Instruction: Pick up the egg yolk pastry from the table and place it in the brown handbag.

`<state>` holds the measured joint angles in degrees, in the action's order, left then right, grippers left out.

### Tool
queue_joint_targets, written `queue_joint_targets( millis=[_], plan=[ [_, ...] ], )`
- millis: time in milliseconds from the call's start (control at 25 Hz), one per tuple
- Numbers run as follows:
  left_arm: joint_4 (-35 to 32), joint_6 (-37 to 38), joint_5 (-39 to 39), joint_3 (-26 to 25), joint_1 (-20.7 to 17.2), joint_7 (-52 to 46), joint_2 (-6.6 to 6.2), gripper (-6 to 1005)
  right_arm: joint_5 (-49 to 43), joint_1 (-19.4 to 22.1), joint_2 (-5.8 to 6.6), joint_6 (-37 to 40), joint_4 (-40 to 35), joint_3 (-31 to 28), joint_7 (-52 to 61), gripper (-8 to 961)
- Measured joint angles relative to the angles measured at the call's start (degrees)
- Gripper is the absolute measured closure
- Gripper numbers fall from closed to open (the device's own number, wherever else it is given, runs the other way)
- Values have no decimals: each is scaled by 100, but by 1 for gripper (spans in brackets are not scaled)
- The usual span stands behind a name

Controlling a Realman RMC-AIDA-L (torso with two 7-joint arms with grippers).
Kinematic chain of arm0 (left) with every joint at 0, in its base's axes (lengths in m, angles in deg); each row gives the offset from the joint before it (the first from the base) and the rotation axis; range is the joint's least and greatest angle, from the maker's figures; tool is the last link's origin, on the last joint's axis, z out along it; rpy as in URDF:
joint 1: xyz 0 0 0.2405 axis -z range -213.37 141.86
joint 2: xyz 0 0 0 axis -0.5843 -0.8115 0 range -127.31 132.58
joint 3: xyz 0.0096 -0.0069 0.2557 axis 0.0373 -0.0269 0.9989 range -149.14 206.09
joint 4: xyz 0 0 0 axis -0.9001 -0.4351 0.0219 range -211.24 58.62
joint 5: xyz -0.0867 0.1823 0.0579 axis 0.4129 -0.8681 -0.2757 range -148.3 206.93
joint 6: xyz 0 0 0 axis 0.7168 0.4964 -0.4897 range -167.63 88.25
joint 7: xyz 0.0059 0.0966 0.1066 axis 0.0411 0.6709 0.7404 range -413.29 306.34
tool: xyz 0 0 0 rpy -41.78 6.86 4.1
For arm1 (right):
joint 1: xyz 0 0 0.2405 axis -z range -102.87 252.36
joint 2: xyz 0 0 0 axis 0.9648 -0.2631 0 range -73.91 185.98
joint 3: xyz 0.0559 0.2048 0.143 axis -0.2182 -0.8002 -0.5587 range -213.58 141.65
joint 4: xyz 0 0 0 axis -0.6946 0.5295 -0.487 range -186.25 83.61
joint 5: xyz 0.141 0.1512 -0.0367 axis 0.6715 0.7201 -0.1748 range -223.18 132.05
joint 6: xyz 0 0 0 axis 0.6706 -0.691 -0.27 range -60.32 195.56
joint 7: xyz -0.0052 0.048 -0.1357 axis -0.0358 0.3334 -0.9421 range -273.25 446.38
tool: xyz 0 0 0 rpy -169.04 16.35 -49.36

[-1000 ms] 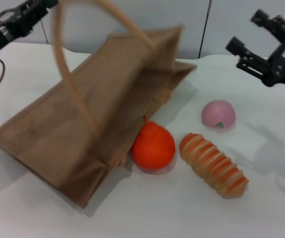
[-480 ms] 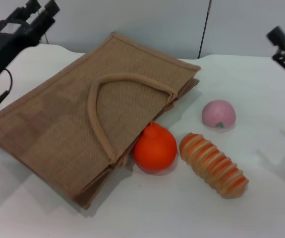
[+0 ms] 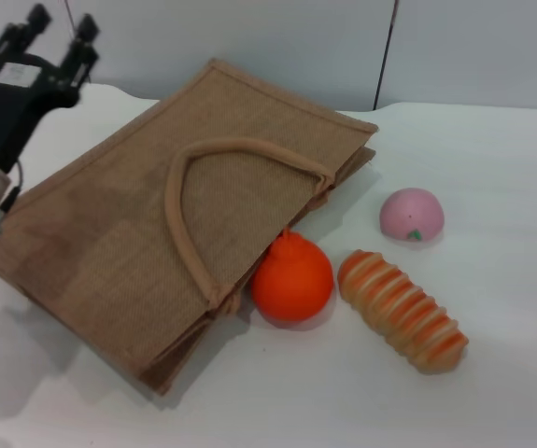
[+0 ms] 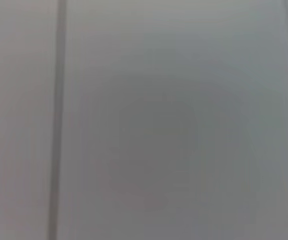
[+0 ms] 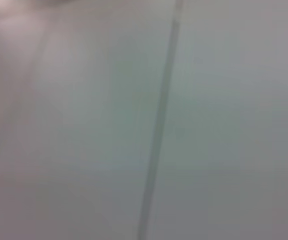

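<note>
The brown handbag (image 3: pixel 156 224) lies flat on the white table (image 3: pixel 492 187) in the head view, with its loop handle (image 3: pixel 193 187) resting on top. The egg yolk pastry is not in view. My left gripper (image 3: pixel 58 33) is raised at the far left, above the bag's far-left corner, open and empty. My right gripper is out of view. Both wrist views show only a plain grey wall.
An orange fruit (image 3: pixel 291 277) touches the bag's near-right edge. An orange-striped elongated bread (image 3: pixel 402 310) lies to its right. A pink dome-shaped bun (image 3: pixel 412 214) sits behind the bread.
The bag's handle was held up a second ago; it was let go and the bag fell flat. My left gripper drew back to the far left. My right gripper left the view at right.
</note>
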<state>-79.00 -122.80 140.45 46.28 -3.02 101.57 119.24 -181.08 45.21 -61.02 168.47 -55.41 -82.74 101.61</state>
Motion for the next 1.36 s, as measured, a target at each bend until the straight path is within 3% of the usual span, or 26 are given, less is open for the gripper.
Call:
queue_joint_targets(
  millis=[320,1360],
  plan=[
    [129,-279,543,4,-162,30,-13,383,905,306,-11,-387,165,2,-73,60],
    [190,-461,593,4,-187,-9,-23,385,922,343,-10,-400,217,49,-72,65]
  ],
)
